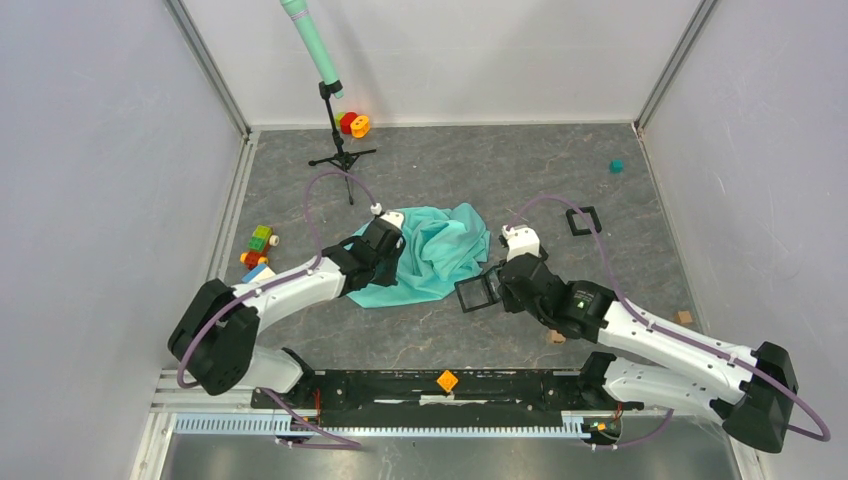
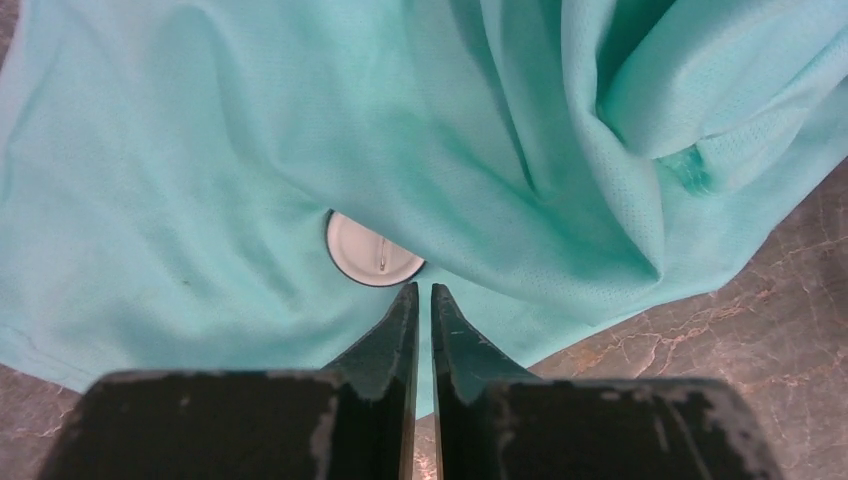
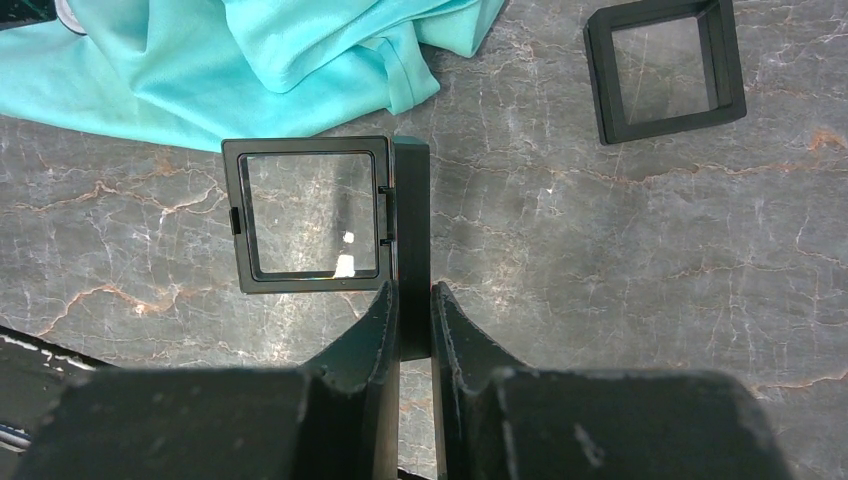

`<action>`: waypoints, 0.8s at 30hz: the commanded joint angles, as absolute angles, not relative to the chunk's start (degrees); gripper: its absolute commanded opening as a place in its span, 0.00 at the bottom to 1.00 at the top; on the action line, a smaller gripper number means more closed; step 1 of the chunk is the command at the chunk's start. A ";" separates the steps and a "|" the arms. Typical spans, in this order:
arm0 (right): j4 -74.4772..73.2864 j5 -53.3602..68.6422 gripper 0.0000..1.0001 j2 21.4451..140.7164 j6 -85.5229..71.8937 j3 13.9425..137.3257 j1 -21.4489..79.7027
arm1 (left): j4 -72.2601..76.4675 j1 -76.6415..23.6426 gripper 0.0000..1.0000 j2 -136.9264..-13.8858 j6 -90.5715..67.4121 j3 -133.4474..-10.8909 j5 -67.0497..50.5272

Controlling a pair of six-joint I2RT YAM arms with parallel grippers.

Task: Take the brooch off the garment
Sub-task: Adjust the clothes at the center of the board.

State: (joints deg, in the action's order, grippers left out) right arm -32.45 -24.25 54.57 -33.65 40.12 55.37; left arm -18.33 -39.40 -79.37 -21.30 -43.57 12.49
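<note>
Garment (image 1: 440, 250) lies crumpled near the centre of the surface (image 1: 520, 170), between the 2 arms, with deep folds on its right half and a flatter spread on its left. Brooch (image 2: 368, 252) is a round white disc with a dark rim and a thin metal pin across its face; it sits on the flatter cloth, and its upper right part is tucked under a fold. Left tool (image 2: 425, 298) is clenched, its 2 fingers almost meeting, tips over the cloth just beside the lower edge of the brooch; nothing shows between the fingers, and contact with the brooch cannot be confirmed. Right tool (image 3: 412, 292) is off the garment's right edge and grasps a black hinged case (image 3: 310, 214) by its upright side panel; the case's clear-windowed square frame stands open to the left of the fingers, near the garment's hem. A second black frame (image 3: 664, 72) lies flat on the surface, well apart from the garment.
</note>
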 commanded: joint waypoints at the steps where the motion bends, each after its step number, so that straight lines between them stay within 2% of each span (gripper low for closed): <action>1: -30.50 -24.32 0.00 52.92 -34.61 39.55 55.11 | -18.63 -39.20 0.28 -81.50 -20.63 -45.93 11.93; 2: -30.52 -24.25 0.00 52.80 -34.63 39.47 55.05 | -19.71 -38.99 0.35 -82.88 -20.36 -46.83 13.00; 6: -30.50 -23.49 0.00 52.65 -34.41 39.67 55.04 | -20.77 -38.85 0.54 -86.78 -19.95 -48.50 15.24; 10: -30.50 -23.35 0.00 52.54 -34.19 39.94 54.98 | -19.95 -38.57 0.68 -89.80 -19.49 -49.62 15.44; 13: -30.50 -23.04 0.00 52.80 -33.99 40.42 54.90 | -19.54 -36.79 0.68 -91.67 -19.16 -50.77 12.46; 18: -30.50 -22.28 0.00 52.89 -33.48 41.52 54.76 | -19.91 -33.30 0.54 -95.23 -18.42 -52.03 6.68; 24: -30.50 -22.01 0.00 52.51 -33.17 41.84 54.67 | -18.45 -32.54 0.50 -96.49 -18.92 -50.97 3.80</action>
